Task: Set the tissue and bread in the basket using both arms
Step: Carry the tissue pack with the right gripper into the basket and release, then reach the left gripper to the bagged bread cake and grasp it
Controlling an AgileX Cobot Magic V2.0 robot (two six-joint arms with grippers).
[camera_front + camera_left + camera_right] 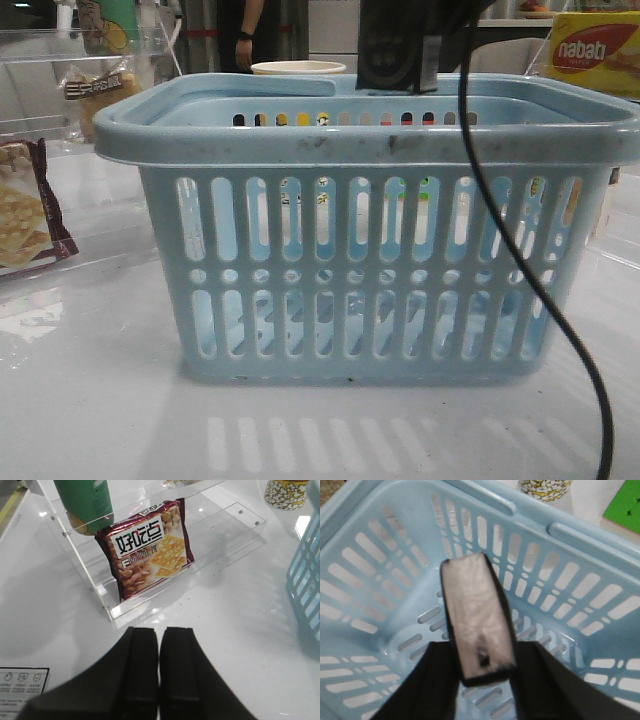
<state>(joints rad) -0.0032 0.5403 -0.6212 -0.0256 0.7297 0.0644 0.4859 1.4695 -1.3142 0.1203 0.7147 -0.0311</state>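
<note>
The light-blue basket [380,150] fills the middle of the front view. In the right wrist view my right gripper [484,650] hangs over the inside of the basket [380,600], opening to release the tissue [475,610], a dark-edged flat pack standing up between the fingers. In the front view the dark body of that gripper shows above the basket's far rim. The bread [95,92], in a clear wrapper with a dark label, lies at the far left behind clear acrylic. My left gripper [159,630] is shut with nothing in it, low over the white table, to the left of the basket [306,585].
A maroon-edged cracker packet [150,547] leans inside a clear acrylic shelf [102,597], beside a green can [87,502]. A patterned cup [285,492] stands further back. A black cable [520,270] hangs in front of the basket. A yellow Nabati box [595,50] is at the back right.
</note>
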